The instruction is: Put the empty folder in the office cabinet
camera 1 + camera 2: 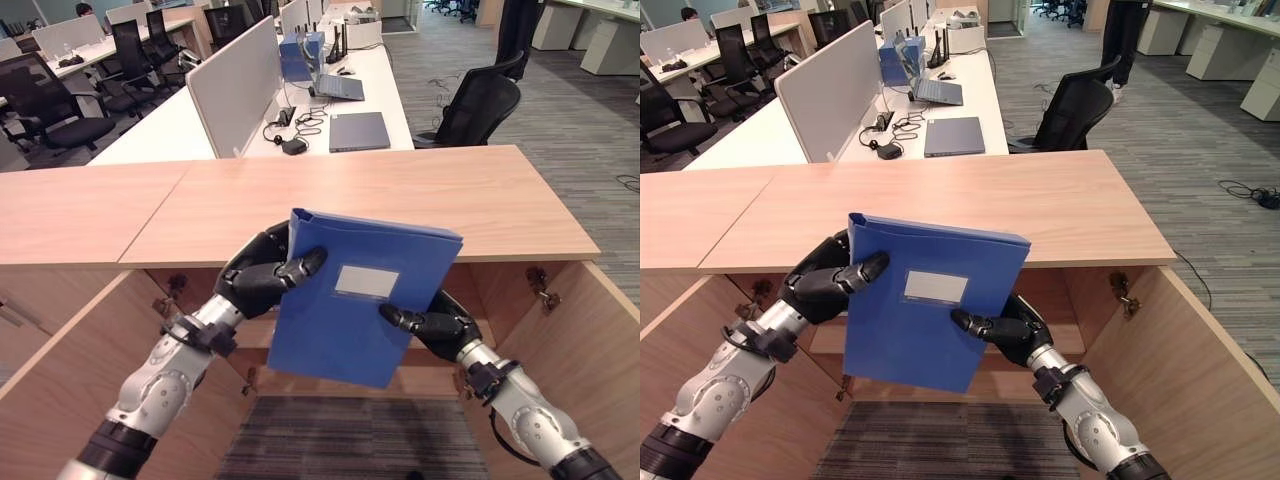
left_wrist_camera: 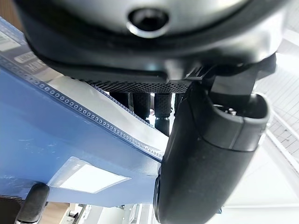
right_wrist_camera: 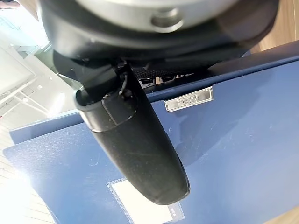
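Two hands, one blue folder, held up in front of the open cabinet.

Both hands are at the folder [image 1: 355,300] so it stays flat-faced and steady: the left hand [image 1: 262,272] grips its edge at about nine o'clock, thumb curled over the front and fingers [image 2: 149,106] behind, while the right hand [image 1: 440,325] is still open around the middle of the right edge, thumb [image 3: 135,144] over the cover. It hangs in the air, tilted a little, just in front of the wooden worktop [image 1: 420,195] that tops the cabinet [image 1: 560,340]. I'd judge it is held high to line it up with the opening. Inside, at twelve o'clock behind the folder, a shelf [image 1: 825,340] shows, with nothing that I can see on its visible part.
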